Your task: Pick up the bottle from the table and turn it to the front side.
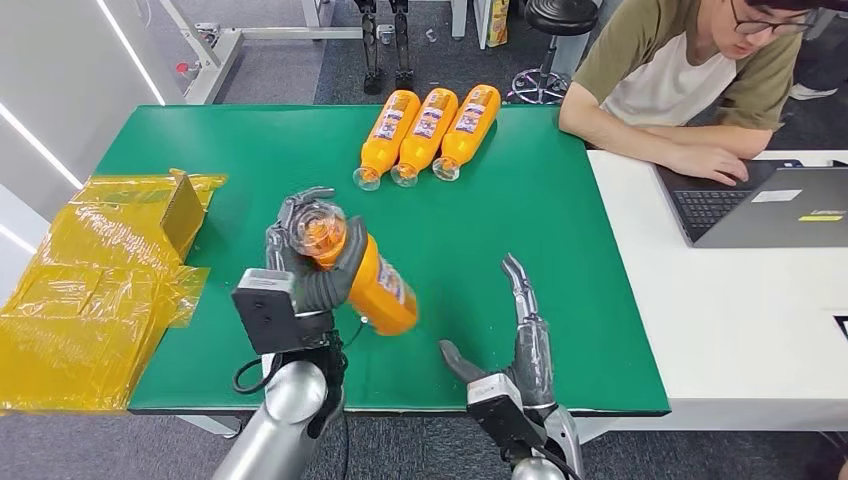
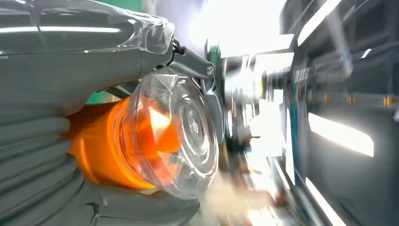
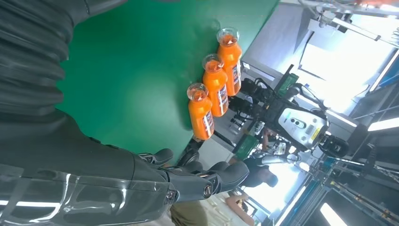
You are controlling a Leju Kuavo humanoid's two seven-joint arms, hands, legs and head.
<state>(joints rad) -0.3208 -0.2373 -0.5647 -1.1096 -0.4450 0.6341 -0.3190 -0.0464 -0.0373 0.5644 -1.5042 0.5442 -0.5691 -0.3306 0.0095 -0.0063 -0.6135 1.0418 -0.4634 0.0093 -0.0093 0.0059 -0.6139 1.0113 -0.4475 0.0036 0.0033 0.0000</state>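
My left hand (image 1: 305, 262) grips an orange bottle (image 1: 372, 283) around its upper part and holds it tilted above the green table mat (image 1: 250, 140), clear cap (image 1: 316, 224) pointing up toward me and the labelled body slanting down to the right. The left wrist view shows the clear cap (image 2: 181, 129) and orange neck (image 2: 101, 146) close up, wrapped by the grey fingers (image 2: 80, 52). My right hand (image 1: 515, 350) hovers open near the mat's front edge, fingers stretched forward, just right of the bottle's base. The right wrist view shows its dark fingers (image 3: 207, 179) holding nothing.
Three more orange bottles (image 1: 428, 132) lie side by side at the back of the mat, caps toward me, also seen as bottles (image 3: 214, 84) in the right wrist view. Crumpled yellow plastic wrap (image 1: 95, 290) covers the left side. A person (image 1: 690, 70) sits at a laptop (image 1: 770, 205) on the white table to the right.
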